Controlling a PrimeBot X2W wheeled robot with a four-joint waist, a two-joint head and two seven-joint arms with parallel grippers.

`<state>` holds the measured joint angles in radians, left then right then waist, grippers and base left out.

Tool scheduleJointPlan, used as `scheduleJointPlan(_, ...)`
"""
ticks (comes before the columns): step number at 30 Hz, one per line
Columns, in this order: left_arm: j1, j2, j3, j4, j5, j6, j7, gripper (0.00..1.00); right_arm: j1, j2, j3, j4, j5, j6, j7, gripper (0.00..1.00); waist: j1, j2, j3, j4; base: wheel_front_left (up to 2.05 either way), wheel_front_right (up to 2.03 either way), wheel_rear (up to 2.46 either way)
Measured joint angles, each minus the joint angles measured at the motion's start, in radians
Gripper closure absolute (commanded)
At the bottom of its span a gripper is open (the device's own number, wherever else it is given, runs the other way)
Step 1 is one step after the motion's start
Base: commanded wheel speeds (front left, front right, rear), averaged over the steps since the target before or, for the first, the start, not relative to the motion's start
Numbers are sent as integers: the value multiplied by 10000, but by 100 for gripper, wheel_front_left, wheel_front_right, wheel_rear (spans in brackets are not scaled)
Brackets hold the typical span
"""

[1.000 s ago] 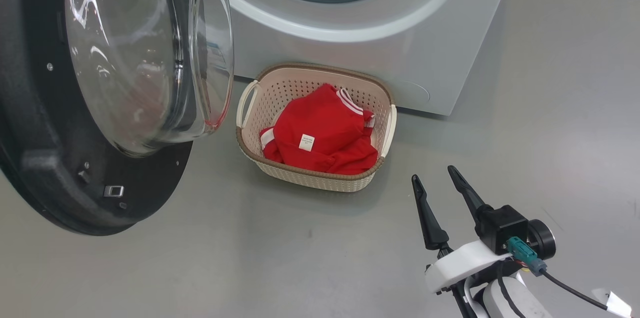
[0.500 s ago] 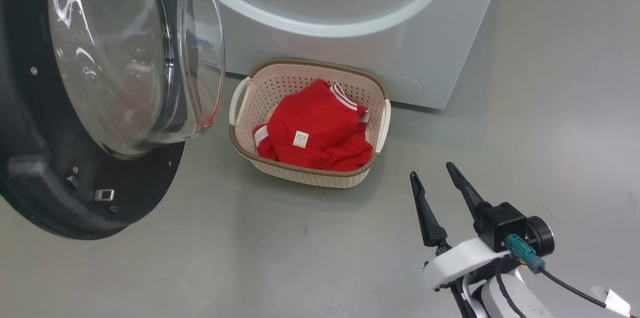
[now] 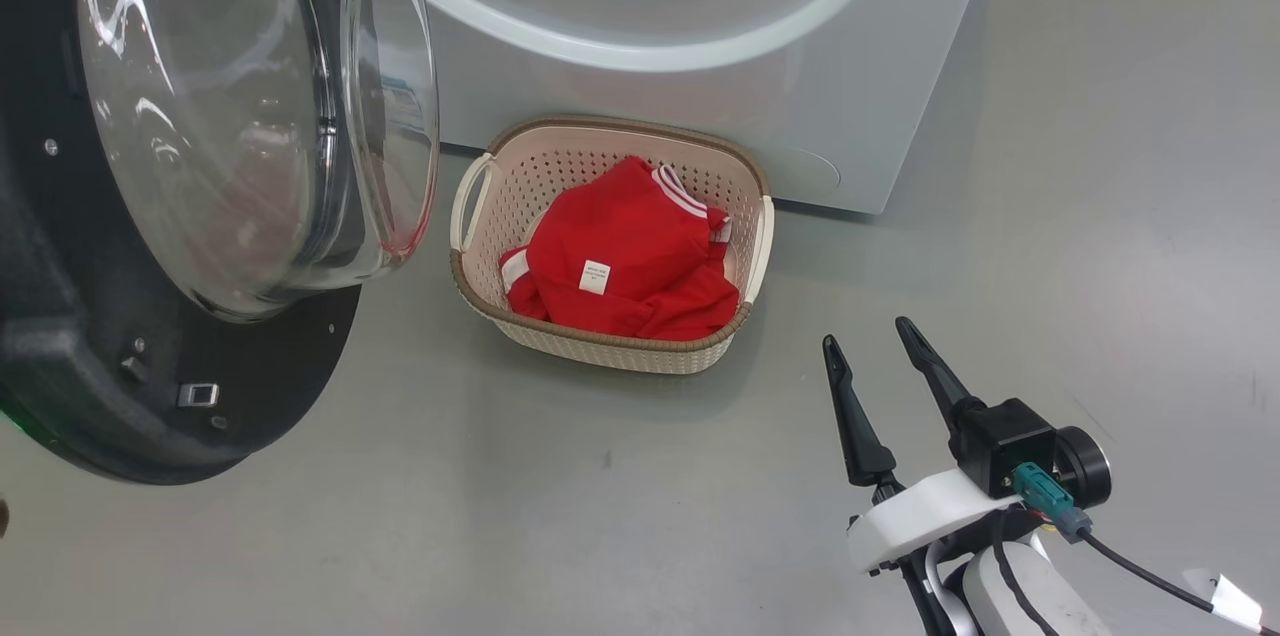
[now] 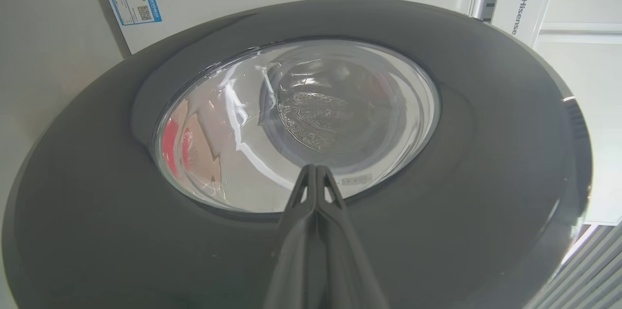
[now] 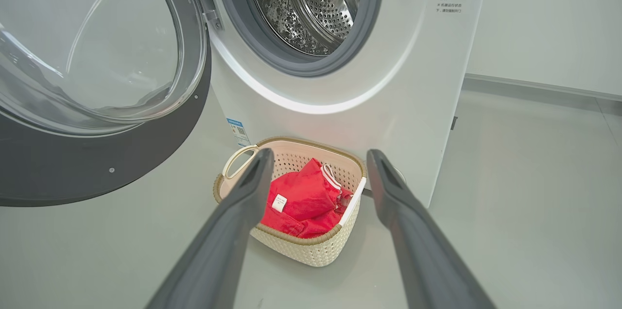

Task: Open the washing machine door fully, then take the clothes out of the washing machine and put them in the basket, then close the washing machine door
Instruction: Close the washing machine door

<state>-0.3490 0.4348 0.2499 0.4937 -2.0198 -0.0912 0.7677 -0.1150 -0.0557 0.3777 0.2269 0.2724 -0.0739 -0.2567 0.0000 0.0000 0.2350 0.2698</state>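
Observation:
The washing machine door (image 3: 150, 396) stands swung open at the left, its glass bowl (image 3: 230, 106) bulging toward the basket. The white washing machine (image 3: 700, 86) sits behind, and the visible part of its drum (image 5: 311, 3) is bare steel. Red clothes (image 3: 620, 266) with a white tag lie in the cream basket (image 3: 620, 341) on the floor in front of the machine. My right gripper (image 3: 865, 332) hovers open and empty to the basket's right, pointing at it (image 5: 319, 153). My left gripper (image 4: 316, 168) is shut, aimed at the door's outer face (image 4: 486, 153); I cannot tell whether it touches.
Grey floor (image 3: 1100, 216) spreads to the right of the machine and in front of the basket. A white wall and skirting (image 5: 534, 85) run behind at the right. The open door overhangs the floor left of the basket.
The head camera has shifted, sliding the whole scene a little up and left. The right gripper stays open and the clothes lie still in the basket.

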Motion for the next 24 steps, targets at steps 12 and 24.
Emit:
scheduleJointPlan(12, 269, -184, -10, -426, -416, -198, 1174, 100, 1, 0, -29, 2, 2, -4, 0, 0, 0, 0, -67, 51, 0, 0, 0)
scheduleJointPlan(24, 745, -357, 67, -773, -694, -213, 1779, 100, 5, 0, -56, 10, 15, -6, 0, 0, 0, 0, -172, 113, 0, 0, 0)
